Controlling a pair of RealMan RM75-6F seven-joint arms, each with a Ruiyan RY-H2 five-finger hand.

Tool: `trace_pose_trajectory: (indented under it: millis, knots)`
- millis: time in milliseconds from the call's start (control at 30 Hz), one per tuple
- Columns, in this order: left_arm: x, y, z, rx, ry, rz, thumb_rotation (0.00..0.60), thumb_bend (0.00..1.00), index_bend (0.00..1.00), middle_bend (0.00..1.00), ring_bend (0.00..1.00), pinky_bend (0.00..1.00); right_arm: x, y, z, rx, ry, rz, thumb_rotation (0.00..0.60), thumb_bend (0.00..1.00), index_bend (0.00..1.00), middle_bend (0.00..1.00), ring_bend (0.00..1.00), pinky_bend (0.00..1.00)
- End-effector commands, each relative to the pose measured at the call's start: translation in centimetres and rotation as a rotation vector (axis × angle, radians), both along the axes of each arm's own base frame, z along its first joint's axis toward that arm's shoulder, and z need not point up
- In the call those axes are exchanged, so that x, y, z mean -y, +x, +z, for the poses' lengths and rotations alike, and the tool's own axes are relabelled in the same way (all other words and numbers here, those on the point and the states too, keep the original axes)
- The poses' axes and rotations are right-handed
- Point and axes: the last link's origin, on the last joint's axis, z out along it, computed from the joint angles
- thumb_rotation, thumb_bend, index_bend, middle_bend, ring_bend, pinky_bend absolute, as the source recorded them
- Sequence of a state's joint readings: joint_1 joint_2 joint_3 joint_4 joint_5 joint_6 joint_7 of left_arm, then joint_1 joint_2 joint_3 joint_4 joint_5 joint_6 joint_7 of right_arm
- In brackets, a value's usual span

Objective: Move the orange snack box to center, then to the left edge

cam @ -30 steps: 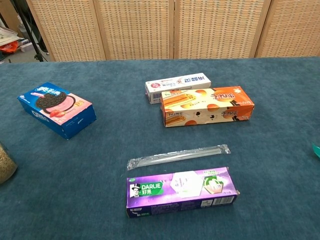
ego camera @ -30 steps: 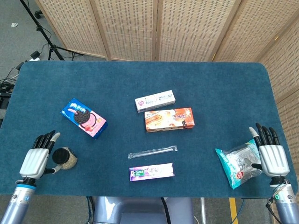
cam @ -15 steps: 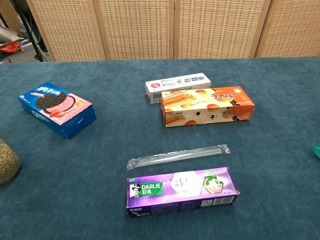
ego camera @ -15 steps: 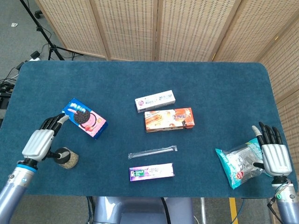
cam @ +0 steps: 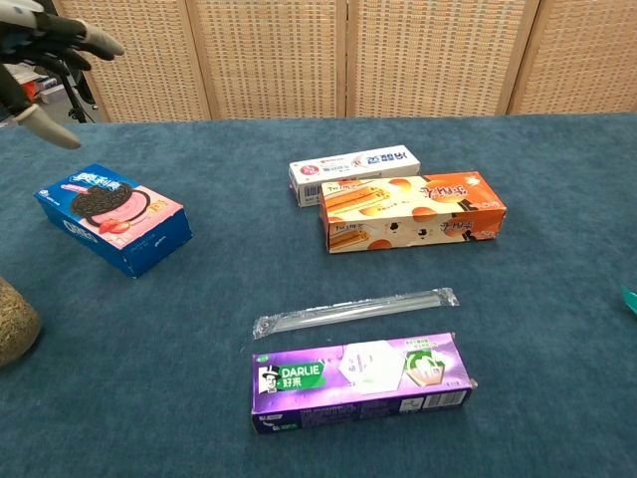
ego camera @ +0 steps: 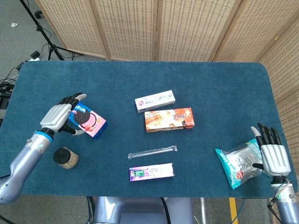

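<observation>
Above the blue Oreo box (ego camera: 85,118), we hold our left hand (ego camera: 60,115) raised, fingers spread, empty. Right of it lies the rectangular cardboard orange snack box (ego camera: 169,119); our right hand (ego camera: 273,156) is raised, empty.

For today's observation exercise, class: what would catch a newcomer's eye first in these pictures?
Probably the orange snack box printed with wafer rolls, lying mid-table right beside a white rectangular carton. Next, the left hand raised with fingers apart by the blue and pink cookie box at the left. At the near right, the right hand sits beside a teal foil snack bag.
</observation>
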State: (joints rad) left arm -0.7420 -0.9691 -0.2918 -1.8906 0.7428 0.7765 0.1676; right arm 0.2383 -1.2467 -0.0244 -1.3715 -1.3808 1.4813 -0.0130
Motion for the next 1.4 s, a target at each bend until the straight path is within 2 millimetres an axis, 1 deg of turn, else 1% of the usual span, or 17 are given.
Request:
trace_pose_trajectory:
  millis: [33,100,200,367,433,533,600,700,800,1000,1067,1267,1400]
  knots:
    - [-2.9,3.4,-2.7,-0.054,-0.077,-0.016,0.6,0.12,0.0,0.0,0.0,0.0,0.1,-0.1,0.1,0.009,0.001,-0.007,0.6,0.0,0.0,0.0,0.0,0.0]
    - [-3.3,4.3,-3.4,-0.058,-0.09,-0.013,0.6,0.12,0.0,0.0,0.0,0.0,0.1,-0.2,0.1,0.013,0.002,-0.009,0.6,0.0,0.0,0.0,0.0,0.0]
    - [-4.2,6.7,-5.1,-0.055,-0.129,-0.018,0.6,0.12,0.0,0.0,0.0,0.0,0.2,-0.4,0.2,0.027,0.002,-0.015,0.6,0.0,0.0,0.0,0.0,0.0]
    - [-5.3,10.0,-7.7,-0.094,-0.158,-0.054,0.6,0.12,0.0,0.0,0.0,0.0,0.3,-0.8,0.6,0.061,-0.001,-0.031,0.6,0.0,0.0,0.0,0.0,0.0]
    - [-5.4,10.9,-8.4,-0.104,-0.164,-0.06,0.6,0.12,0.0,0.0,0.0,0.0,0.4,-0.9,0.8,0.073,-0.002,-0.036,0.6,0.0,0.0,0.0,0.0,0.0]
    - [-5.6,12.9,-10.1,-0.124,-0.177,-0.08,0.6,0.12,0.0,0.0,0.0,0.0,0.5,-1.2,1.0,0.097,-0.003,-0.045,0.6,0.0,0.0,0.0,0.0,0.0]
    - [-5.8,13.8,-11.0,-0.137,-0.181,-0.081,0.6,0.12,0.0,0.0,0.0,0.0,0.5,-1.3,1.2,0.109,-0.004,-0.047,0.6,0.0,0.0,0.0,0.0,0.0]
    - [-5.8,14.3,-11.5,-0.139,-0.189,-0.082,0.6,0.12,0.0,0.0,0.0,0.0,0.6,-1.3,1.3,0.119,-0.007,-0.049,0.6,0.0,0.0,0.0,0.0,0.0]
    - [-5.9,15.7,-13.2,-0.153,-0.205,-0.094,0.6,0.12,0.0,0.0,0.0,0.0,0.6,-1.5,1.6,0.149,-0.011,-0.056,0.6,0.0,0.0,0.0,0.0,0.0]
    - [-6.3,18.0,-15.5,-0.157,-0.213,-0.086,0.6,0.12,0.0,0.0,0.0,0.0,0.8,-1.8,1.9,0.188,-0.005,-0.064,0.6,0.0,0.0,0.0,0.0,0.0]
    - [-6.2,18.9,-16.6,-0.155,-0.221,-0.085,0.6,0.12,0.0,0.0,0.0,0.0,0.8,-1.8,1.9,0.201,-0.002,-0.066,0.6,0.0,0.0,0.0,0.0,0.0]
    - [-5.8,20.7,-19.1,-0.172,-0.232,-0.082,0.6,0.12,0.0,0.0,0.0,0.0,0.9,-2.0,2.2,0.229,0.002,-0.068,0.6,0.0,0.0,0.0,0.0,0.0]
    - [-5.5,22.3,-21.2,-0.183,-0.238,-0.08,0.6,0.12,0.0,0.0,0.0,0.0,0.9,-2.0,2.4,0.25,0.004,-0.066,0.6,0.0,0.0,0.0,0.0,0.0]
